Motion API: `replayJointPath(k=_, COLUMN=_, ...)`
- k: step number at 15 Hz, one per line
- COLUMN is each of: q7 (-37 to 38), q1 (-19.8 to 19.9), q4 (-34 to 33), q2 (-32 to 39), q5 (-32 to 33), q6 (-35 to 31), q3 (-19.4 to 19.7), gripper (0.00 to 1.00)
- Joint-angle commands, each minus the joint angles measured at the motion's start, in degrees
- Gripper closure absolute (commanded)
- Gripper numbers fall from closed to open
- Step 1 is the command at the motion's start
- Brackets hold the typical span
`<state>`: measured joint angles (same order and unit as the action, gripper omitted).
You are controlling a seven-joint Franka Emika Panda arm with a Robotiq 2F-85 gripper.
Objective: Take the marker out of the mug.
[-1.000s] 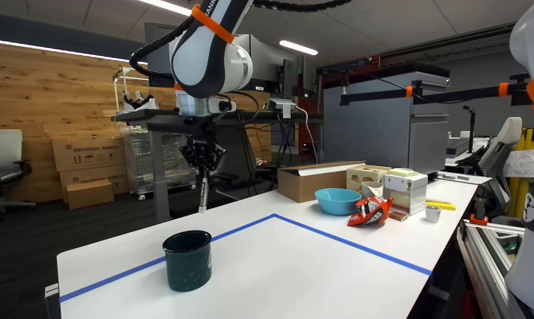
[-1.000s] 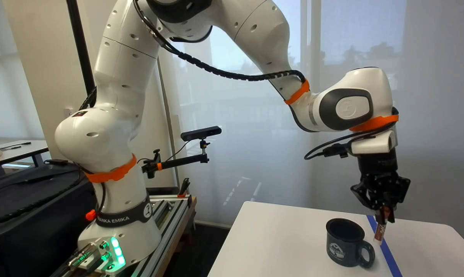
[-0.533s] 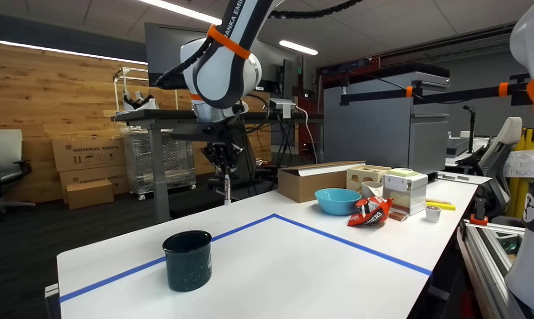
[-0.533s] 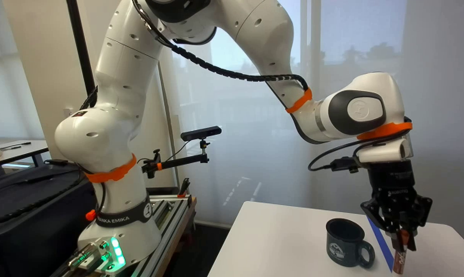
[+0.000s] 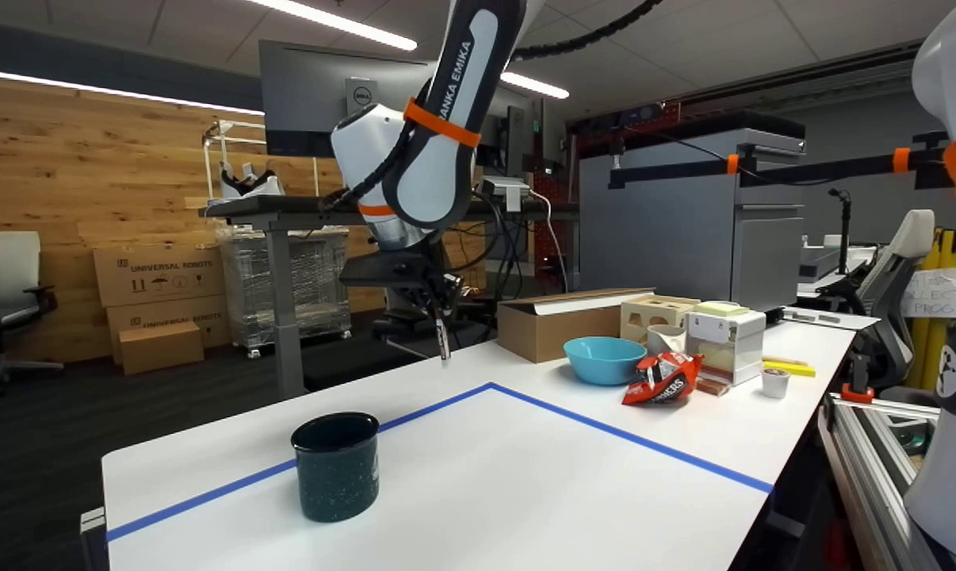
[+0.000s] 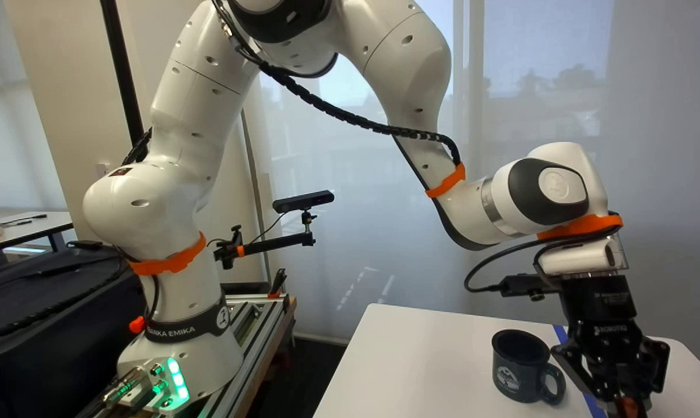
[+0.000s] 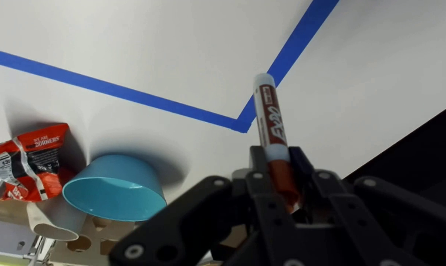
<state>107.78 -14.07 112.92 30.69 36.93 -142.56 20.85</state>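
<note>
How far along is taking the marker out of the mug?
Done: the Expo marker is out, well apart from the speckled dark teal mug. In hand: the pincer grips the marker's red end. Left: probably setting it down, since the pincer has not let go.

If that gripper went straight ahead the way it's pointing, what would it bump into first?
Probably the white tabletop, touched first by the Expo marker in the gripper; whether on the blue tape is unclear.

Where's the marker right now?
The marker is right of centre in the wrist view, held in the gripper, its white end in front of the blue tape.
</note>
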Motion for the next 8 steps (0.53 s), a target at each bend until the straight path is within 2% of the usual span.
replayJointPath(k=1, q7=5.6, q1=0.0, q4=-0.4, q2=1.5, q5=6.8, q6=1.3, q3=0.5, gripper=0.95)
replayJointPath(k=8, q7=12.2, q1=2.8, q4=1.7, q2=4.3, q5=18.3, q6=-0.1, q3=-0.9, gripper=0.95)
